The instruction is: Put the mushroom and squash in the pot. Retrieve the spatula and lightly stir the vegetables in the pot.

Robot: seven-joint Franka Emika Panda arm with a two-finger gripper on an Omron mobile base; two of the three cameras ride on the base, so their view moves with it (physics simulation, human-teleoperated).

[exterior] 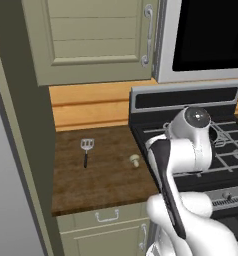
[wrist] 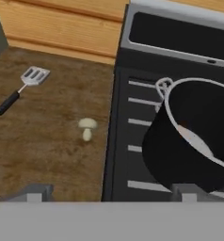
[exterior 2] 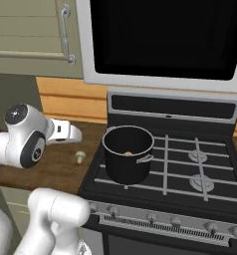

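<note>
In the hand view my gripper (wrist: pixel 110 193) is open, its fingertips (wrist: pixel 34 192) set wide apart with nothing between them. It hovers above the seam between counter and stove. The pale mushroom (wrist: pixel 87 127) lies on the wooden counter, a little left of the stove edge; it also shows as mushroom (exterior: pixel 135 160) and mushroom (exterior 2: pixel 80 157). To the right, the black pot (exterior 2: pixel 128 154) stands on the stove's front left burner. A small orange spot, the squash (exterior 2: pixel 129 153), lies at the pot's bottom. The spatula (wrist: pixel 24 87) rests farther left on the counter, spatula (exterior: pixel 86 150), with its slotted head toward the wall.
The stove (exterior 2: pixel 190 164) has a raised back panel, with knobs along its front. A microwave (exterior 2: pixel 165 40) hangs above it, beside a cabinet (exterior: pixel 91 35). A tall grey panel (exterior: pixel 16 150) bounds the counter (exterior: pixel 106 185) on the left. My arm hides much of the stove in the left base view.
</note>
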